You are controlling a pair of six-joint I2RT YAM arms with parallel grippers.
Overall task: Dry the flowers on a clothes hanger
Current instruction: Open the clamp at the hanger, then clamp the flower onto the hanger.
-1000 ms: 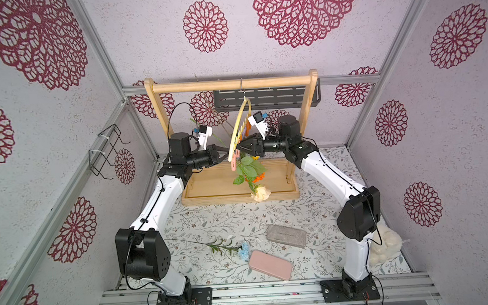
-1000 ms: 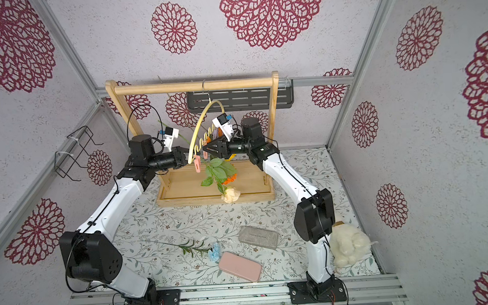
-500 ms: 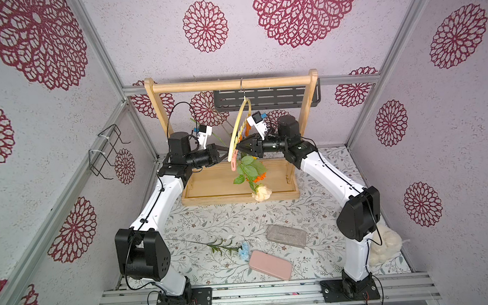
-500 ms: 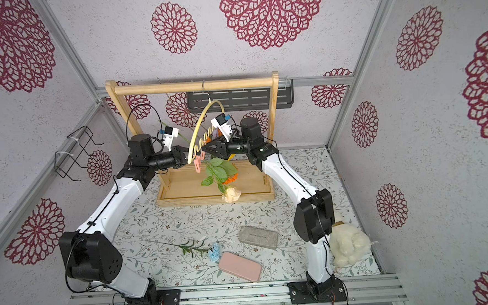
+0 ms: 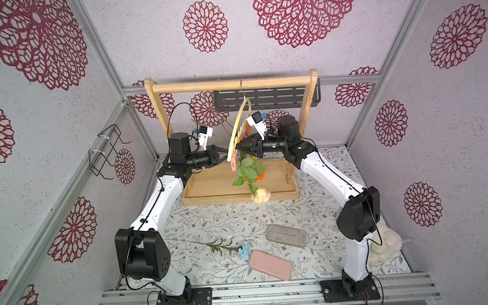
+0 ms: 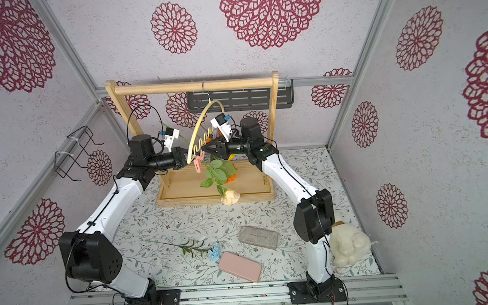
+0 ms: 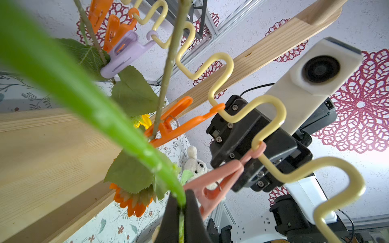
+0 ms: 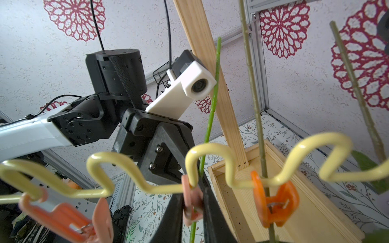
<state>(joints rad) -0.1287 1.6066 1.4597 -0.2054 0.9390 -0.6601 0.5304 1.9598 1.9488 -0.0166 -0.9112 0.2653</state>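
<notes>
- 1 green stem (image 7: pixel 88 103) is clamped tight by the left gripper (image 7: pixel 181 203).
- 1 pink clip (image 8: pixel 190 201) on the clothes hanger (image 8: pixel 160 188) is squeezed by the right gripper (image 8: pixel 192 203).
- 1 pink case (image 5: pixel 270 265) is noted on floral cloth (image 5: pixel 212 218).

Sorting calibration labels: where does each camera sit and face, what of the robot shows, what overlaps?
Top views: high above the arm bases, looking down and back at the wooden rack; both arms whole, left gripper facing right gripper.
Left wrist: on the left arm, facing roughly level; own gripper shut on a green stem, right gripper opposite.
Right wrist: on the right arm, facing roughly level; own gripper clamping a pink clip, left arm opposite.
Shared: both wrist views show the clothes hanger and an orange clip.
</notes>
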